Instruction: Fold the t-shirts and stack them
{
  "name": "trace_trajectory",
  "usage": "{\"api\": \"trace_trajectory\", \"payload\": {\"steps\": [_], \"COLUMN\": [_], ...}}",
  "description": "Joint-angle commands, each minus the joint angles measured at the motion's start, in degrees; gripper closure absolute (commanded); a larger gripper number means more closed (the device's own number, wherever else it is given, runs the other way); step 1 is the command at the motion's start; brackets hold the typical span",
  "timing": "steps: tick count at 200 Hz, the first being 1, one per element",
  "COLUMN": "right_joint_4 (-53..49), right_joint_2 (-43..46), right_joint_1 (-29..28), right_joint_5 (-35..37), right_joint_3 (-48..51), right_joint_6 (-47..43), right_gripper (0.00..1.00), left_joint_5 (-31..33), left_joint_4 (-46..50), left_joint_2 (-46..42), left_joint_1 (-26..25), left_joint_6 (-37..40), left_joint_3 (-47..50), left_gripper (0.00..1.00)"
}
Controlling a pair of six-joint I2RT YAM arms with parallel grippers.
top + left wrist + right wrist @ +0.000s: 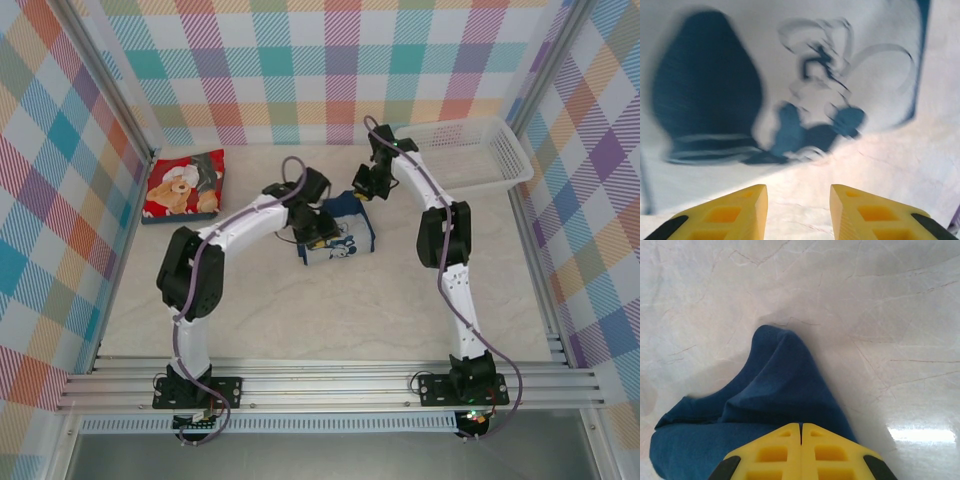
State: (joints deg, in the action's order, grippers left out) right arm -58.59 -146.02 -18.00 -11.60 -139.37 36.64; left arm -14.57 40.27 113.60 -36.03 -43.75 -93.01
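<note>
The dark navy t-shirt (343, 238) lies folded mid-table, its white cartoon-mouse print (825, 95) facing up. My left gripper (320, 230) hangs over its left part. In the left wrist view that gripper (799, 195) is open, with bare table between its yellow fingers (747, 210) and the print just ahead. My right gripper (363, 188) is at the shirt's far edge. Its jaws (800, 426) are shut on a raised fold of the navy cloth (775, 385). The red t-shirt (185, 185) with the teddy-bear picture lies folded at the back left.
A white mesh basket (470, 155) stands at the back right, close behind the right arm. Checked walls close in the table on three sides. Open marble tabletop (330, 310) stretches between the navy shirt and the arm bases.
</note>
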Motion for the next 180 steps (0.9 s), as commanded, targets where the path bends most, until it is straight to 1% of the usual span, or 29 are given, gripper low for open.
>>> {"api": "trace_trajectory", "payload": {"steps": [1,18,39,74,110,138,160,180], "right_joint_4": [-2.14,-1.21,0.36,2.86,7.4,7.08,6.1,6.2], "right_joint_2": [2.65,3.35,3.34,-0.01,-2.7,-6.87,-8.87,-7.04], "right_joint_1": [-0.45,-0.45,-0.39,-0.44,-0.46,-0.28,-0.28,-0.28], "right_joint_5": [-0.06,0.52,0.28,-2.09,-2.63,-3.37,-4.65,-4.37], "right_joint_3": [-1.72,-1.75,-2.58,-6.13,-4.85,-5.83,-6.68,-6.46], "right_joint_6": [-0.36,-0.62,-0.37,0.91,2.54,4.65,4.97,4.16], "right_gripper": [1.0,1.0,1.0,1.0,1.0,1.0,0.84,0.66], "left_joint_5": [2.82,8.02,9.32,9.73,8.43,8.69,10.28,12.7], "left_joint_4": [4.66,6.74,6.21,7.29,5.34,5.4,7.72,9.93], "left_joint_2": [5.12,6.37,6.67,8.8,9.47,8.12,5.76,1.86], "left_joint_1": [-0.4,0.38,1.05,1.3,1.4,1.43,1.56,2.7], "left_joint_6": [-0.87,-0.55,-0.14,0.37,0.98,1.02,0.53,-0.27], "left_joint_3": [-1.52,-1.31,-1.09,-2.28,-2.25,-3.98,-5.6,-4.87], "left_gripper": [0.64,0.65,0.65,0.66,0.66,0.66,0.64,0.54]}}
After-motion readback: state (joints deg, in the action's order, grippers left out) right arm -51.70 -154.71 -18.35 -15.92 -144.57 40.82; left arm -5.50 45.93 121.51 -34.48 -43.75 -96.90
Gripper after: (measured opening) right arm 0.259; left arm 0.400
